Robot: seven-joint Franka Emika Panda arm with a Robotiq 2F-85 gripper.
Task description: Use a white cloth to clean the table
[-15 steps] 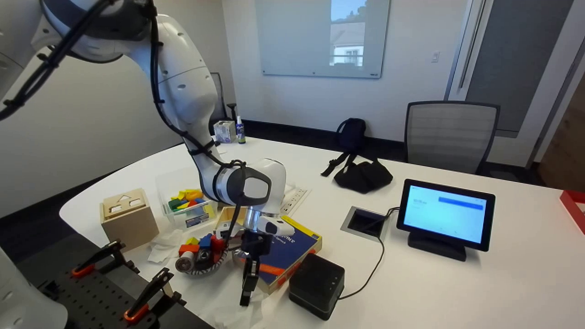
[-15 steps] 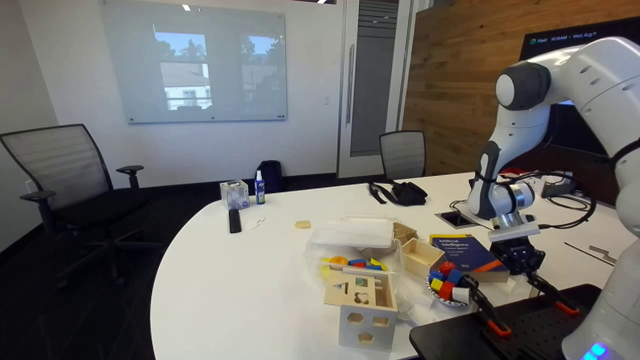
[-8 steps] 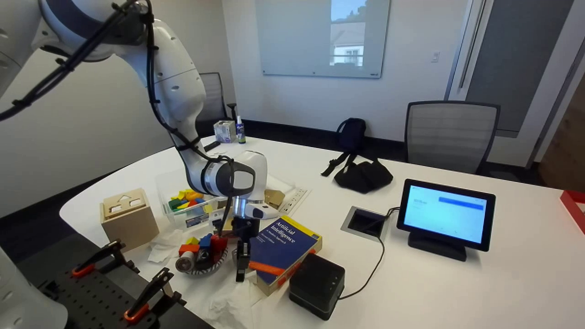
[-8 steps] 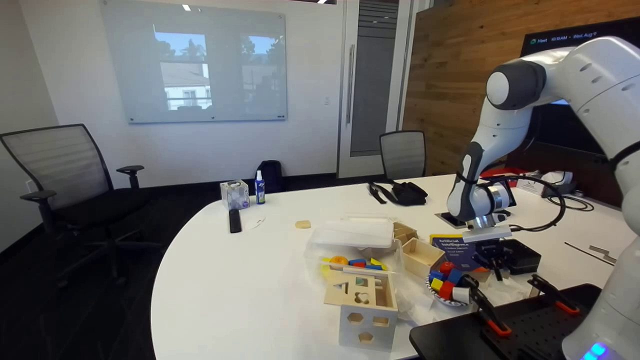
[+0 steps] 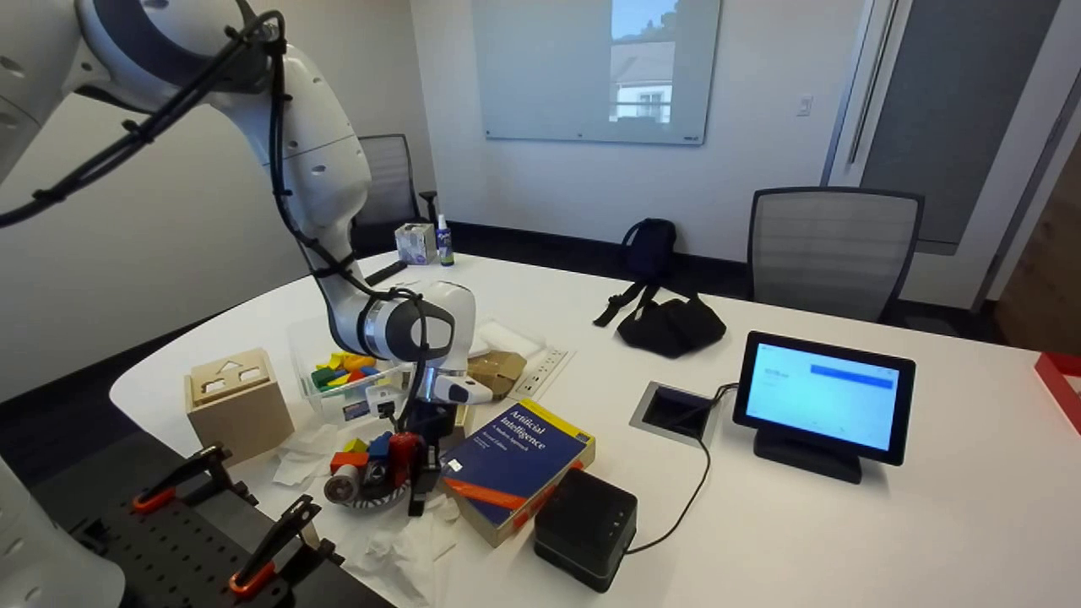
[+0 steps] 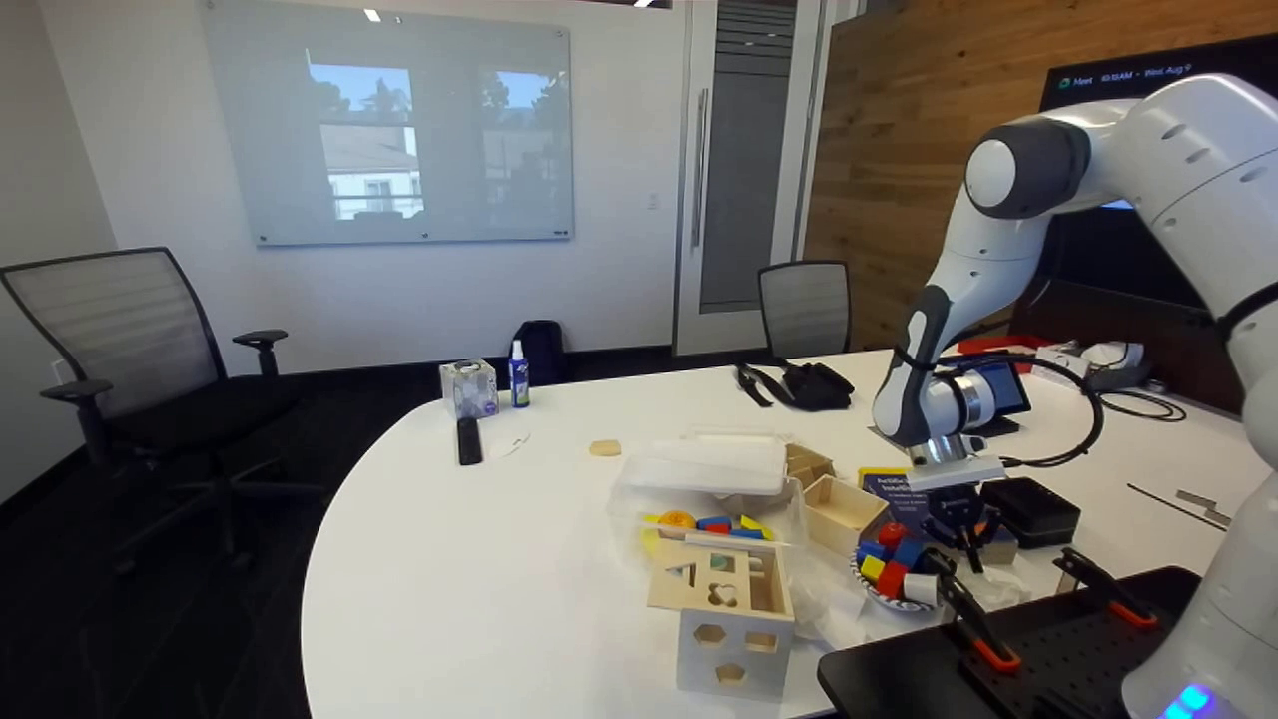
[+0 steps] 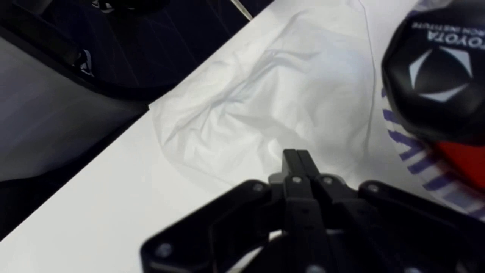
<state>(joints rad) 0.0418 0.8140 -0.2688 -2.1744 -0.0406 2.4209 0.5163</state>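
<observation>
The white table (image 5: 828,540) fills much of both exterior views (image 6: 469,599). A crumpled thin white cloth (image 5: 397,557) lies on it near the front edge, between the bowl and the robot's base; in the wrist view the cloth (image 7: 261,110) is spread with folds up to the table edge. My gripper (image 5: 416,510) points down over the cloth's far end, beside the bowl. In the wrist view the fingertips (image 7: 295,152) are together, with the cloth directly under and around them. The pinched part itself is hidden. The gripper (image 6: 972,567) also shows in an exterior view.
A striped bowl (image 6: 889,599) of blocks stands right beside the gripper. A blue book (image 5: 515,460) and black box (image 5: 585,528) lie on its other side. A wooden shape box (image 5: 241,414), clear bin (image 5: 350,409) and second white tissue (image 5: 306,454) are near. Clamps (image 5: 279,540) edge the base.
My gripper has moved away from the black box, back past the book and toward the bowl. The white cloth has slid the same way with it. The book cover is more exposed.
</observation>
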